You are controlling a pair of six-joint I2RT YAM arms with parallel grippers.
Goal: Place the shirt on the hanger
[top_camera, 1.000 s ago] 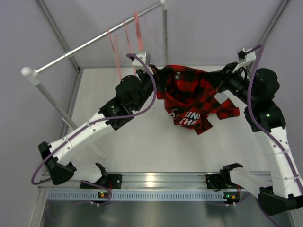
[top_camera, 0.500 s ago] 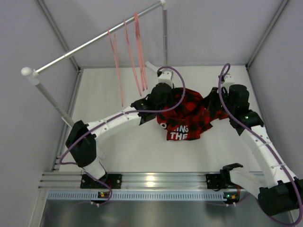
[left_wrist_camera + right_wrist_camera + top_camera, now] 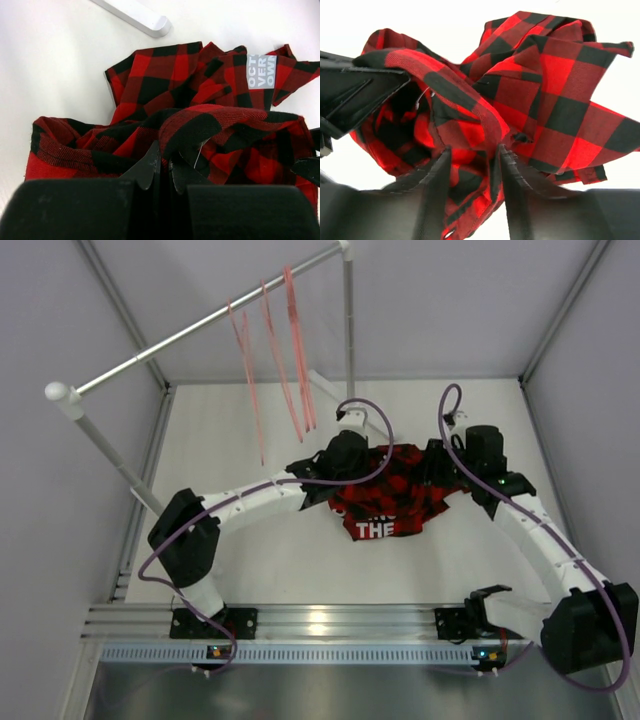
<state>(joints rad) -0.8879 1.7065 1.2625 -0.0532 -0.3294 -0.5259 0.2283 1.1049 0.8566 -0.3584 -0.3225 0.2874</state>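
Observation:
The red-and-black plaid shirt (image 3: 392,495) lies bunched on the white table, with white lettering showing at its near edge. My left gripper (image 3: 352,464) is shut on a fold of the shirt (image 3: 200,85) at its left side, and the cloth runs in between the fingertips (image 3: 165,161). On the shirt's right side, my right gripper (image 3: 441,466) is open, and a fold of the shirt (image 3: 560,100) lies loosely between its spread fingers (image 3: 472,152). Three thin pink hangers (image 3: 298,350) hang from the rail at the back left, apart from the shirt.
A silver clothes rail (image 3: 200,325) crosses the back left on white posts (image 3: 348,310). Its white foot (image 3: 325,383) lies on the table just behind the shirt, also visible as a foot (image 3: 135,15) in the left wrist view. Grey walls close in on both sides.
Both arms have come down and inward, bringing the shirt from held-up and spread to bunched on the table. The right gripper's jaws have opened; the left stays shut.

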